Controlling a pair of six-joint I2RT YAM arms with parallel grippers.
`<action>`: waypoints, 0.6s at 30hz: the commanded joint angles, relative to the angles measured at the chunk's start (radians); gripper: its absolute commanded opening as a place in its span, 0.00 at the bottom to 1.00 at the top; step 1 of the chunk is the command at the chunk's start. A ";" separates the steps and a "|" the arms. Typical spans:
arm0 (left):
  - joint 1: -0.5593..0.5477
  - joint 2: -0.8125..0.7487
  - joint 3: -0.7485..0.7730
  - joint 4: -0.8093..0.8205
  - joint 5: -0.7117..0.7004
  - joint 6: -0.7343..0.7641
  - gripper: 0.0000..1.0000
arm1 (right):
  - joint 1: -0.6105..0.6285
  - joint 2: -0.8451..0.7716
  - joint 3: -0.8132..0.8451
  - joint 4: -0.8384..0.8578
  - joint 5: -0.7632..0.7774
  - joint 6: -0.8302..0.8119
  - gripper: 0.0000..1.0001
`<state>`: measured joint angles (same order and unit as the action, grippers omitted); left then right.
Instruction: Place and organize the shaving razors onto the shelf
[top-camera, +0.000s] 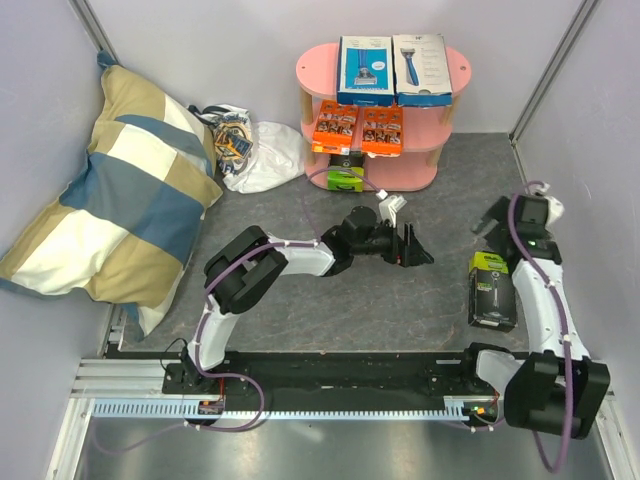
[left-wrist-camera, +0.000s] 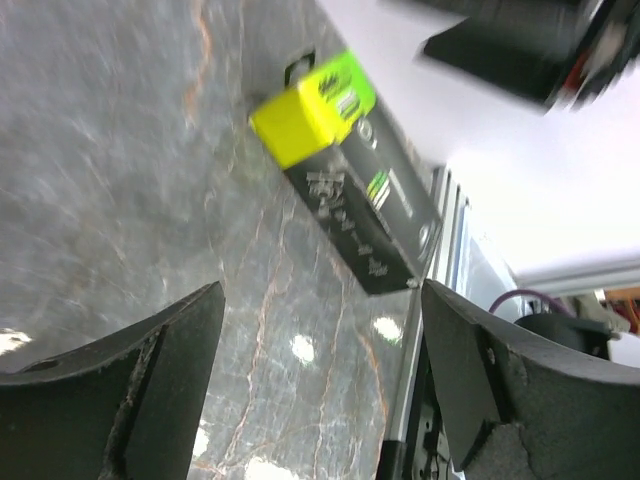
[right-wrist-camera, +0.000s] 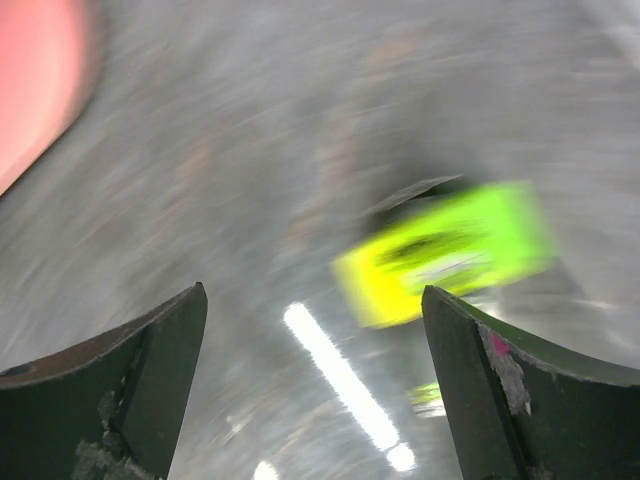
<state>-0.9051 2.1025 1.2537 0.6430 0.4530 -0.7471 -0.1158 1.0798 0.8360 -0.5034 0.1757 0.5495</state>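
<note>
At bottom tier of pink oval-board shelf (top-camera: 310, 68), green-black carton (top-camera: 345, 180) half hidden; left gripper (left-wrist-camera: 320, 300), right gripper (right-wrist-camera: 312, 300) agape, empty; grey marbled tabletop (top-camera: 340, 325), white walls (top-camera: 200, 50).

1. The top view is bright, evenly lit and sharp. Soft, short shadows lie on the table (top-camera: 300, 310) under the arms and inside the shelf (top-camera: 440, 65).
2. The left wrist view is slightly smeared. The print on the box (left-wrist-camera: 345, 170) is soft, small white glare spots dot the table, and the upper right corner is dark and blurred.
3. The right wrist view is heavily motion-blurred. The box is a lime streak, the shelf a pink haze, and a long glare streak crosses the table. Only the fingers (right-wrist-camera: 130, 390) look fairly sharp.
</note>
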 joint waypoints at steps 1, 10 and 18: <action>-0.018 0.054 0.087 -0.060 0.069 0.006 0.88 | -0.251 0.015 0.020 -0.064 0.015 -0.068 0.95; -0.025 0.129 0.147 -0.085 0.125 -0.020 0.88 | -0.495 0.005 -0.121 0.048 0.013 0.007 0.88; -0.025 0.143 0.164 -0.111 0.127 -0.029 0.89 | -0.573 0.126 -0.228 0.143 -0.136 -0.010 0.37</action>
<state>-0.9234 2.2326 1.3815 0.5343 0.5587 -0.7555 -0.6651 1.1419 0.6483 -0.4393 0.1326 0.5369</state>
